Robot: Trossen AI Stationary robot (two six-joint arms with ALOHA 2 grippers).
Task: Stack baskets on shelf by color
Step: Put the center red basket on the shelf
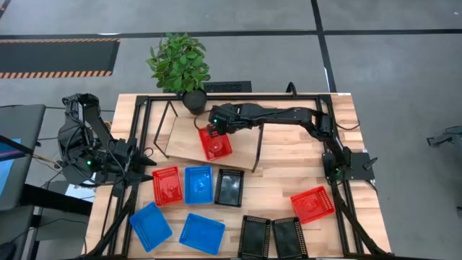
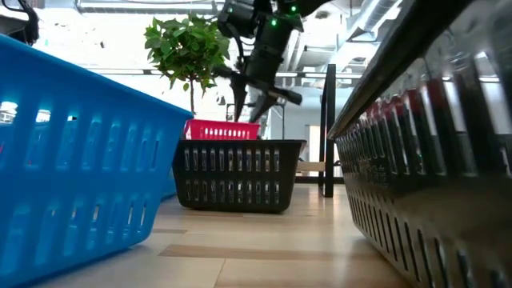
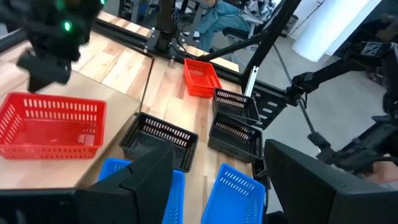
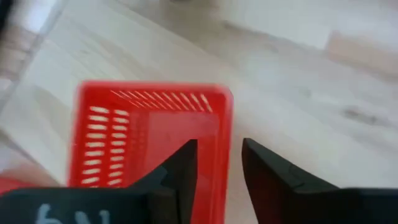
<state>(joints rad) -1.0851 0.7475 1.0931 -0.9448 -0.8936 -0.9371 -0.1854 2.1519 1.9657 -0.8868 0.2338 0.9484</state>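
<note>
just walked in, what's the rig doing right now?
Sorting baskets onto the shelf by color. The right gripper is over a red basket that sits on the shelf, fingers apart around its rim. The left gripper waits open at the table's left edge. Eight baskets are on the tabletop: two red, three blue, three black, none stacked.
</note>
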